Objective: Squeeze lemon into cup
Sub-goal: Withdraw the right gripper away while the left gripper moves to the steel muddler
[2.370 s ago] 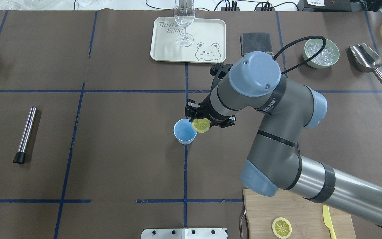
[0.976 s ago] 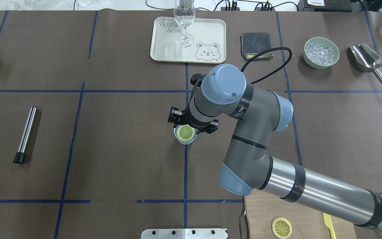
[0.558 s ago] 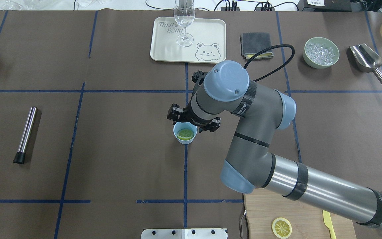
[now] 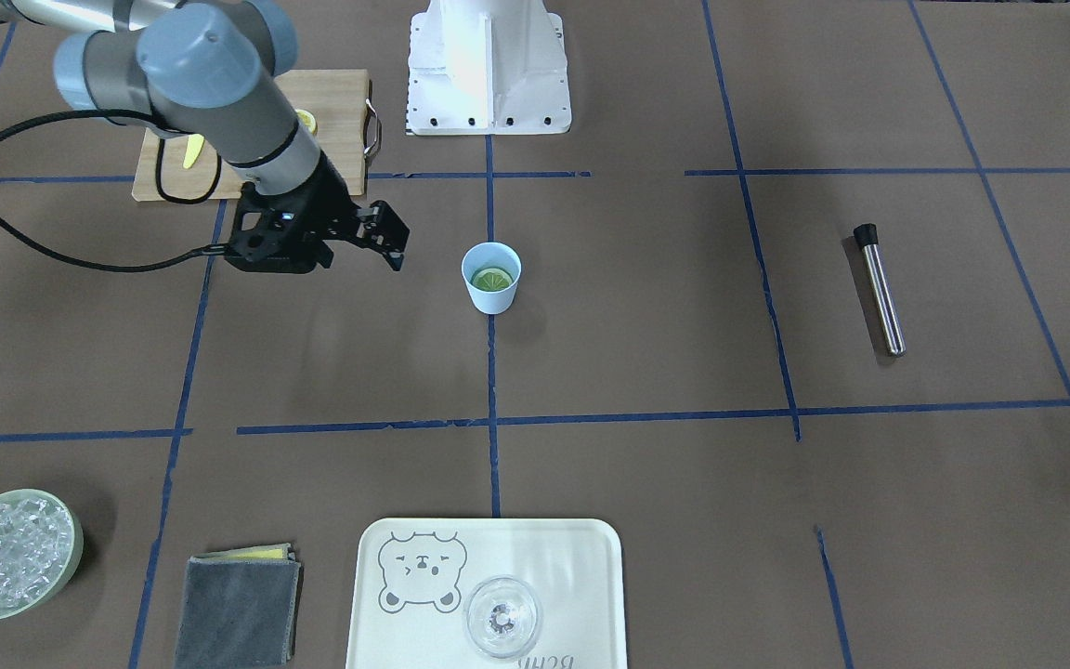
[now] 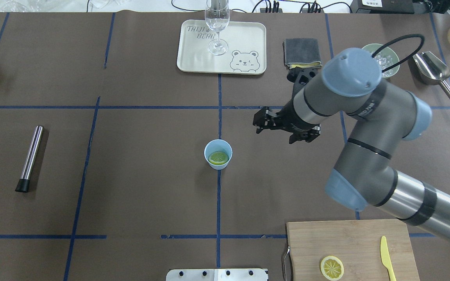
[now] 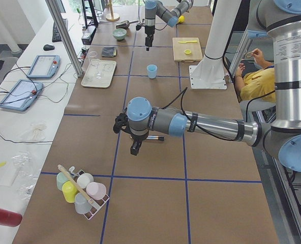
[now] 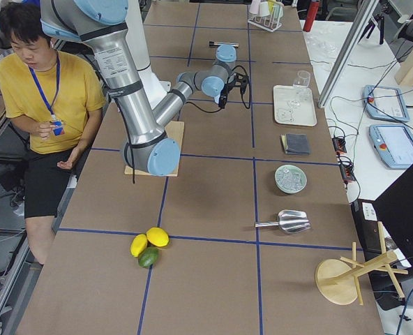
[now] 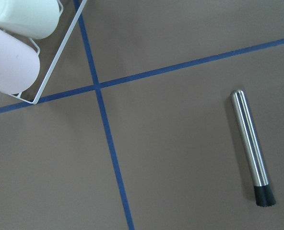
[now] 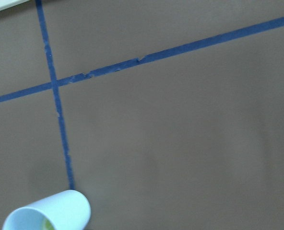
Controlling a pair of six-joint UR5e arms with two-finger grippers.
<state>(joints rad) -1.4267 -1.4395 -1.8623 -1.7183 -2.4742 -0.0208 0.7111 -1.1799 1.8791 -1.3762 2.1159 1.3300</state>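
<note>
Right tool [image 5: 275, 134] hovering over surface [image 5: 143, 175], fingers spread wide, gripping nothing, sitting right of cup [image 5: 214, 146] and slightly farther, apart from it. Cup standing upright mid-surface on blue tape line. Lemon [image 5: 218, 157] lying flat inside cup, low down. Left tool [image 6: 136, 148] hanging over left end near steel rod [image 5: 31, 156]; spread wide. Second slice [image 5: 331, 267] lying on board [image 5: 346, 242], near right.

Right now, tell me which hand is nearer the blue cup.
Right. The right hand hangs near the cup, on the robot's right of it; the left hand is far off leftward, beyond the steel rod.
</note>
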